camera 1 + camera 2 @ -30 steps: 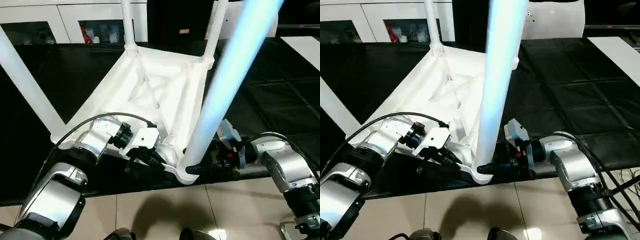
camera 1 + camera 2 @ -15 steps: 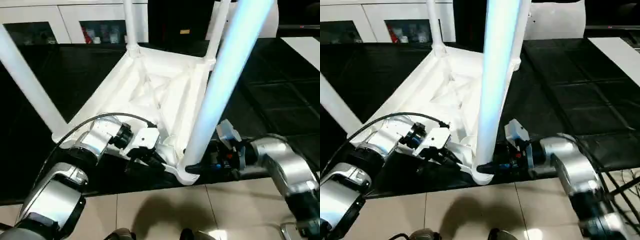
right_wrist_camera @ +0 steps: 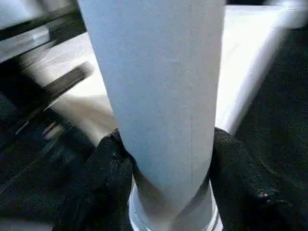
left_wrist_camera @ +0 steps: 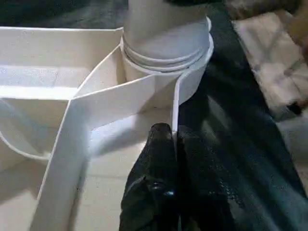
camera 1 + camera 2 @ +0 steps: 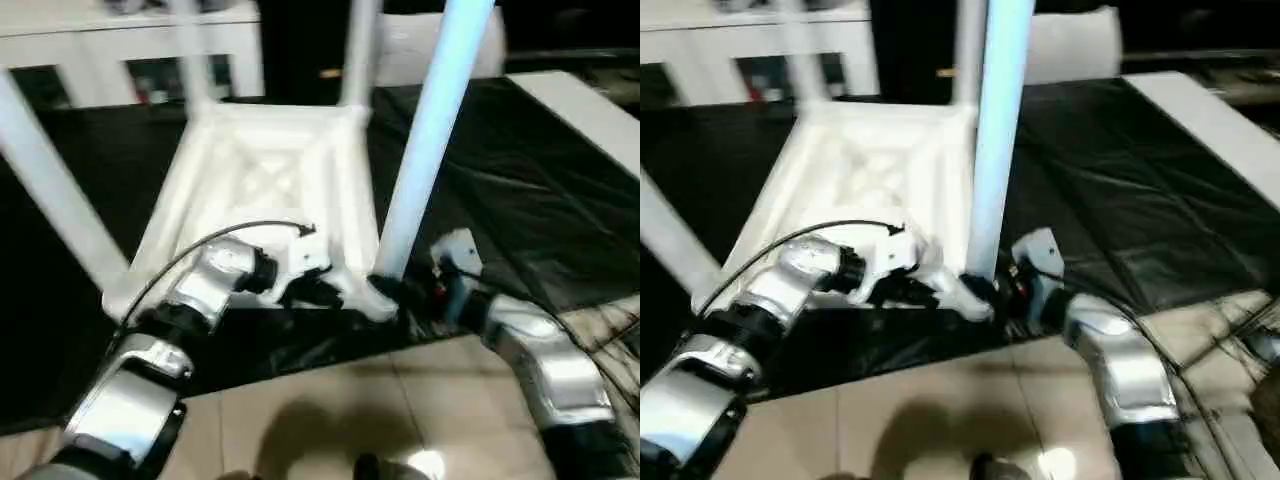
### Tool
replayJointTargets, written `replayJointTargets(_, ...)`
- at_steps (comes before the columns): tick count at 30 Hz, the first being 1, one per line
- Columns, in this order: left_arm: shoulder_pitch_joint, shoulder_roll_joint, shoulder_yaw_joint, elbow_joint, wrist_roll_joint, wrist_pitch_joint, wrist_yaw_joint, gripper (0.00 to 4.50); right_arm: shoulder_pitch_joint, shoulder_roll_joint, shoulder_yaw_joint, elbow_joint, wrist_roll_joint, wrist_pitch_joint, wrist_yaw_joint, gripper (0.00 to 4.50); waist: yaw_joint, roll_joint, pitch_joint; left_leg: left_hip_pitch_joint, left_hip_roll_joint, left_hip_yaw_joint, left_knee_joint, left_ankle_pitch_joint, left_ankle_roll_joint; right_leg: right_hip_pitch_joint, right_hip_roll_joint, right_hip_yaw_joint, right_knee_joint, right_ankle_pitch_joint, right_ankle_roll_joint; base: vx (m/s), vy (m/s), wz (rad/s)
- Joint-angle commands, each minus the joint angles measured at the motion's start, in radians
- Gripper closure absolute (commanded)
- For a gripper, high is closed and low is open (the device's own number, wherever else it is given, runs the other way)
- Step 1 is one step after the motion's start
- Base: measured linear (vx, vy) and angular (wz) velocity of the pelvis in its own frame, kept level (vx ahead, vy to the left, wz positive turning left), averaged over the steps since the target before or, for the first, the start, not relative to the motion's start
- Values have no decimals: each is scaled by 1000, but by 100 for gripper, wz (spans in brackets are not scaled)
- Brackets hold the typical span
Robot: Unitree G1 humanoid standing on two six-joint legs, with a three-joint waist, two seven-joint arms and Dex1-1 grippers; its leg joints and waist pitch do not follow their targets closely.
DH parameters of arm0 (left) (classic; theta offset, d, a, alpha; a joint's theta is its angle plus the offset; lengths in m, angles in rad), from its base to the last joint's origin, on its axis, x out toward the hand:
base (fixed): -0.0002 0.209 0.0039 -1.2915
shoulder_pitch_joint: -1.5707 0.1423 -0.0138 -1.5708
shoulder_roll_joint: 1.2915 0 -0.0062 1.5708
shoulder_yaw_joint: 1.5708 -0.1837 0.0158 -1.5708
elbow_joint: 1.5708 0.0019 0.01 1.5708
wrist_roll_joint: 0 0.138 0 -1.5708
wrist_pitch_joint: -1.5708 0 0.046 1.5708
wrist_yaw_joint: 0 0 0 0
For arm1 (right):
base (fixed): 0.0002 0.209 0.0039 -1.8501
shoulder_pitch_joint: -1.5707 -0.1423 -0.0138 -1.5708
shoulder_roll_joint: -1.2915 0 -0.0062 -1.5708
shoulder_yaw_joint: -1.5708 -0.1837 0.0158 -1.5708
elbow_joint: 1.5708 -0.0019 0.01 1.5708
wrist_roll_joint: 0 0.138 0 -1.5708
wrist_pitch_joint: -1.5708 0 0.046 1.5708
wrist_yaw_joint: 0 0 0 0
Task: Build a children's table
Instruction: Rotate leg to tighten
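The children's table (image 5: pixel 270 180) lies upside down on a black mat, white, with its X-ribbed underside facing up. Three legs stand in its left (image 5: pixel 50 190) and far corners. A fourth leg (image 5: pixel 425 140) rises from the near right corner socket (image 4: pixel 166 43). My left gripper (image 4: pixel 172 139) is shut on the thin rim wall just beside that socket, also seen in the head view (image 5: pixel 325 292). My right gripper (image 3: pixel 168 178) clasps the base of the near leg (image 3: pixel 163 96), one black finger (image 3: pixel 103 178) pressed on each side.
The black mat (image 5: pixel 520 200) ends just in front of the table's near edge, where tiled floor (image 5: pixel 330 420) begins. White cabinets with glass doors (image 5: pixel 100 60) line the back. A flat white panel (image 5: pixel 590 110) lies at the far right. A black cable (image 5: pixel 200 250) arcs over my left wrist.
The head views have swung and tilted, so the whole scene sits differently in the picture. Both grippers keep their holds on the rim and on the near leg.
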Motion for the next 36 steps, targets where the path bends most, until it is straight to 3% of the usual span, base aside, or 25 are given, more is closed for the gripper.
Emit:
replayJointTargets(1, -50, -98, 24, -28, -23, 47, 155, 450, -48, 114, 89, 73, 8, 29, -87, 254, 15, 5, -32, -37, 124, -50, -211, -780, -18, 65, -37, 108, 131, -180, -42, -71, 18, 1)
replayJointTargets(2, -56, -113, 30, -36, -17, 77, 194, 450, -82, 164, 67, 112, -4, 26, -162, 254, 16, -69, -38, 47, -18, -17, -66, -513, -37, -33, -70, 134, -51, -760, 24, -12, -52, 8)
replayJointTargets(3, -56, -115, 30, -38, -16, 82, 200, 450, -87, 172, 64, 118, -6, 26, -173, 254, 16, -69, -38, 47, -18, -17, -66, -513, -37, -33, -70, 134, -51, -760, 24, 23, -88, -3)
replayJointTargets(4, -62, -126, 36, -41, -10, 97, 228, 450, -115, 201, 52, 151, -20, 18, -227, 254, 24, -66, -39, 56, -61, 1, 44, -206, 9, -63, -123, 141, -123, -1084, 59, 23, -88, -3)
replayJointTargets(5, -69, -141, 40, -45, 0, 112, 259, 450, -155, 246, 30, 198, -26, 12, -292, 254, 42, -63, -70, -58, -43, -22, -17, -53, 24, 53, -122, 153, -41, -904, 59, 86, -45, -31)
replayJointTargets(6, -70, -144, 40, -46, 2, 113, 263, 450, -163, 256, 24, 206, -19, 11, -297, 254, 54, -44, -75, -62, -26, -27, -52, 2, 23, 49, -102, 149, -28, -745, 23, 93, -33, -29)
replayJointTargets(7, -72, -146, 36, -44, 7, 108, 269, 450, -172, 263, 24, 216, -13, 9, -295, 254, 44, -33, -68, -57, -8, -33, -72, -4, 29, 23, -59, 139, -16, -493, -37, 93, -33, -29)
replayJointTargets(8, -72, -147, 30, -45, 15, 105, 275, 450, -182, 273, 26, 226, -17, -1, -292, 254, 34, -30, -76, -31, 5, -28, -68, -39, 58, 12, -47, 147, -1, -265, -157, 0, 0, 0)
replayJointTargets(9, -72, -147, 30, -45, 15, 105, 275, 450, -182, 273, 26, 226, -17, -1, -292, 254, 34, -30, -76, -31, 5, -28, -68, -39, 58, 12, -47, 147, -1, -265, -157, 0, 0, 0)
replayJointTargets(10, -71, -147, 29, -48, 18, 107, 277, 450, -184, 276, 26, 227, -24, -6, -294, 198, 35, -33, -71, -31, 2, -20, -71, -80, 71, 15, -47, 147, -6, -262, -198, 0, 0, 0)
replayJointTargets(11, -68, -141, 24, -49, 21, 100, 277, 450, -180, 283, 19, 223, -20, -13, -289, 198, 35, -36, -75, -34, 1, -18, -70, -88, 81, 23, -49, 145, -5, -272, -209, 0, 0, 0)
replayJointTargets(15, -39, -97, 19, -69, 27, 66, 241, 450, -117, 222, 17, 162, -12, -60, -211, 166, 36, -33, -75, -33, 7, -16, -74, -108, 95, 22, -52, 144, -14, -308, -199, 0, 0, 0)
replayJointTargets(18, -26, -74, 19, -78, 26, 44, 211, 450, -83, 176, 12, 129, -7, -84, -168, 146, 40, -34, -76, -34, 12, -13, -75, -94, 111, 23, -51, 144, -11, -275, -204, 0, 0, 0)
replayJointTargets(19, -12, -47, 15, -80, 23, -4, 164, 450, -50, 122, 5, 92, 5, -107, -109, 142, 41, -29, -77, -35, 13, -12, -75, -95, 115, 24, -52, 144, -11, -272, -205, 0, 0, 0)
replayJointTargets(22, 2, -23, 13, -85, 14, -26, 116, 450, -20, 67, -3, 52, 26, -119, -37, 101, 46, -33, -78, -36, 15, -8, -73, -81, 134, 26, -53, 147, -7, -234, -212, 0, 0, 0)
replayJointTargets(25, 20, 19, -1, -88, -7, -100, 16, 450, 20, -30, -14, -1, 58, -145, 93, 93, 48, -32, -77, -33, 14, -4, -73, -98, 125, 23, -52, 145, -15, -287, -202, 0, 0, 0)
replayJointTargets(27, 26, 46, -17, -80, -12, -148, -53, 450, 32, -85, -22, -22, 76, -148, 170, 59, 55, -31, -77, -30, 17, -2, -73, -106, 125, 22, -51, 146, -15, -301, -193, 0, 0, 0)
replayJointTargets(31, 38, 88, -37, -81, -45, -213, -230, 450, 36, -208, -23, -41, 130, -137, 331, 36, 64, -29, -79, -28, 23, 1, -75, -101, 120, 19, -53, 148, -9, -271, -209, 0, 0, 0)
replayJointTargets(36, 35, 120, -84, -78, -46, -263, -363, 450, 27, -305, 16, -50, 180, -111, 528, 36, 85, -32, -85, -24, 30, 4, -72, -62, 141, 20, -55, 150, 5, -184, -247, 0, 0, 0)
